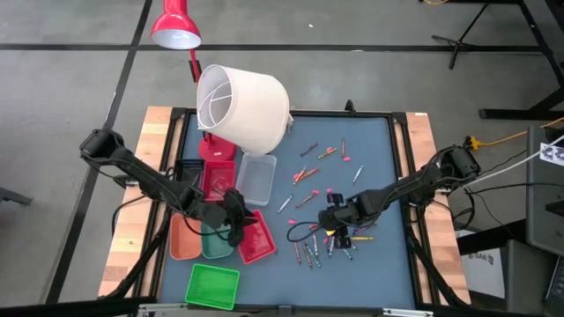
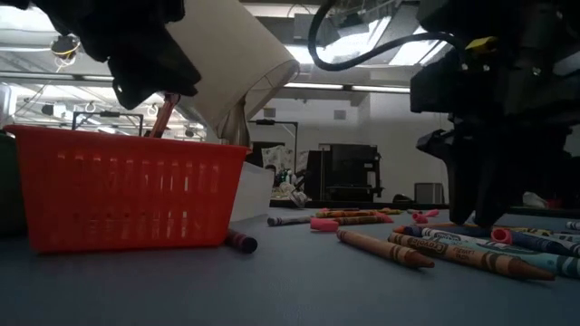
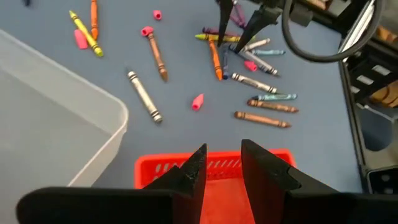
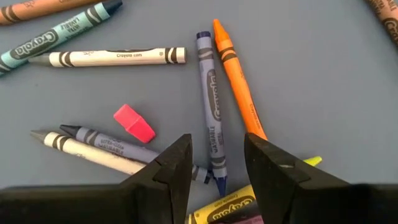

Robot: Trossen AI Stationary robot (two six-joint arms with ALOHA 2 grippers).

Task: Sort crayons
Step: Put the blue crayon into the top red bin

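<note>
Many crayons [image 1: 328,248] lie scattered on the blue mat, also seen in the low view [image 2: 426,249] and left wrist view [image 3: 252,81]. My right gripper [image 1: 333,217] is open, pointing down low over this cluster. Its fingers [image 4: 180,165] stand on either side of the lower end of a blue-violet crayon [image 4: 211,106] that lies flat beside an orange crayon [image 4: 239,90]. I cannot tell whether they touch it. My left gripper [image 1: 235,213] is open and empty above the red basket [image 1: 260,245], over its rim [image 3: 273,155].
A clear tray [image 1: 256,176], a red tray [image 1: 217,179], an orange tray [image 1: 184,239], a teal tray [image 1: 215,242] and a green basket [image 1: 212,286] stand on the left. A white lampshade [image 1: 244,106] and a red lamp [image 1: 176,26] stand at the far left. Pink stubs [image 4: 134,122] lie among the crayons.
</note>
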